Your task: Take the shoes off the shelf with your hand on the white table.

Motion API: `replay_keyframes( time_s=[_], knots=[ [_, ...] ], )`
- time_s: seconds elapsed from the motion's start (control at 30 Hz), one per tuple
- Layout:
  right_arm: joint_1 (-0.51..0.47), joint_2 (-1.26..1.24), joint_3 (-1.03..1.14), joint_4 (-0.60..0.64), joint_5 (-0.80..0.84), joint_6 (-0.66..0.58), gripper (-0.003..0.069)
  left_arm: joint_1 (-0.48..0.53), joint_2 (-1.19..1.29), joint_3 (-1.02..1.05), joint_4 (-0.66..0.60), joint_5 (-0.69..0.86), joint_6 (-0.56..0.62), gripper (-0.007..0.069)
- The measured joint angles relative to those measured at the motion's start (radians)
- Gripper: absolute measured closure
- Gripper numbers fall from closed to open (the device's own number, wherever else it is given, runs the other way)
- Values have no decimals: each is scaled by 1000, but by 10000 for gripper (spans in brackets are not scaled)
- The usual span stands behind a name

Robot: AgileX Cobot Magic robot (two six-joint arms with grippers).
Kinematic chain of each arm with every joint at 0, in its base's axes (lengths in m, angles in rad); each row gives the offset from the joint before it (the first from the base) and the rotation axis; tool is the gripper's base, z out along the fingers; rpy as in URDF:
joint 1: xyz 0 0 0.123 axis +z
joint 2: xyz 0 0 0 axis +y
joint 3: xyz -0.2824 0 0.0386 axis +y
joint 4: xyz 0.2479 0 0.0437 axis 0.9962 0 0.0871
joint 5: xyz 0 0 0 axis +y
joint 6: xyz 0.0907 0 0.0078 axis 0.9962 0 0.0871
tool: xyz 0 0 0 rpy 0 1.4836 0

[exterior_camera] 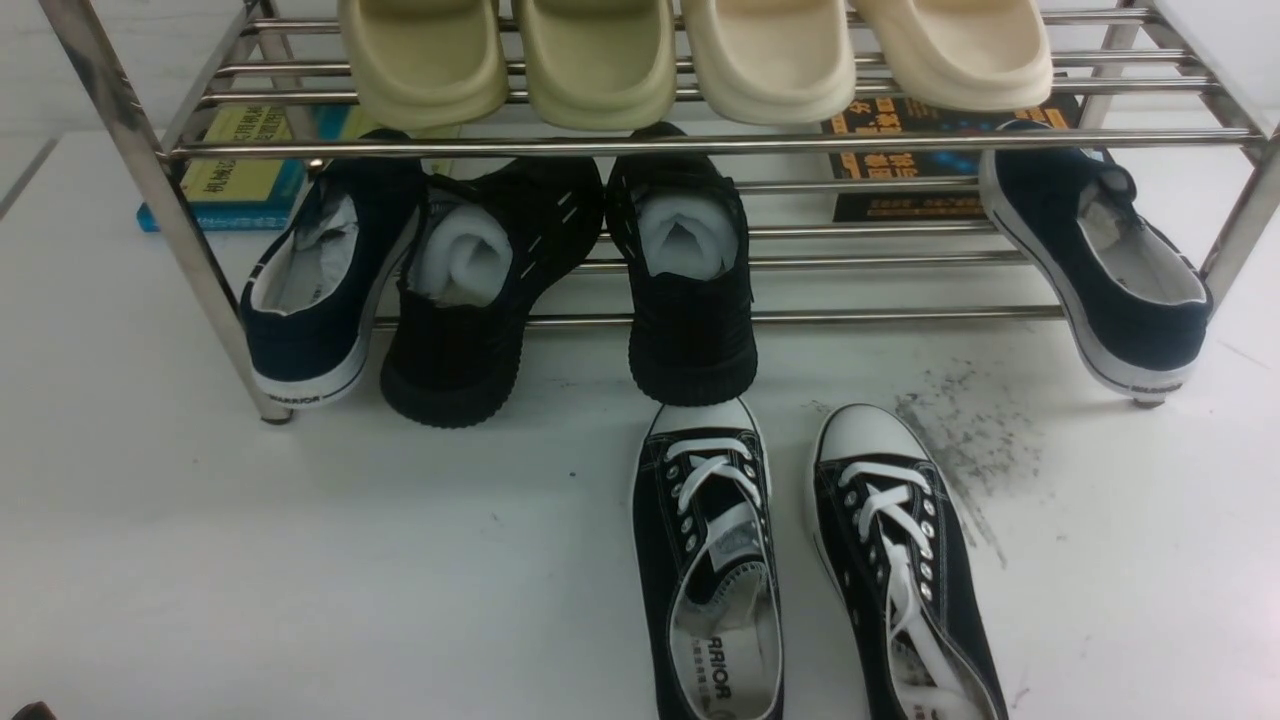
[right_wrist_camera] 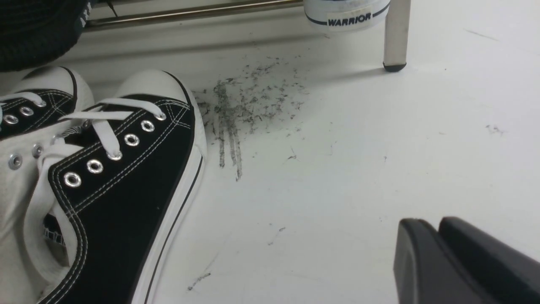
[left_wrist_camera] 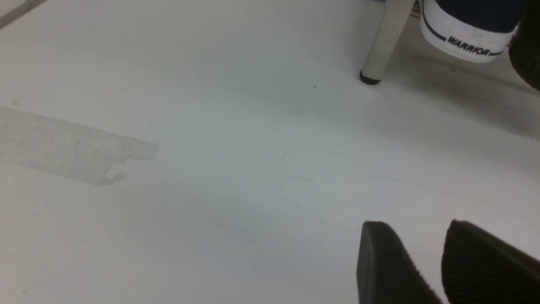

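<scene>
Left end effector (left_wrist_camera: 434,261) parted; right end effector (right_wrist_camera: 438,253) closed, empty

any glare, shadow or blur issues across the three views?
Front view: glare on the shelf rods, soft shadow beneath. Left wrist view: soft, low contrast, left gripper fingertips blurred. Right wrist view: sneaker and scuff streaks sharp, right gripper blurred.

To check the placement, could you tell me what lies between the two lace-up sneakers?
Only a bare strip of white table, seen in the front view.
</scene>
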Motion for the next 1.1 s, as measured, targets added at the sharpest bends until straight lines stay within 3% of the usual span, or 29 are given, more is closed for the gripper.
replay_keyframes(
  time_s=[0.47,0.77,1.1],
  knots=[
    [0,0,0,0,0,0,561,0,0,0,0,0,0,382],
    [-106,0,0,22,-1,-100,554,0,0,0,1,0,0,382],
    [-109,0,0,32,-1,-116,547,0,0,0,1,0,0,382]
  ],
)
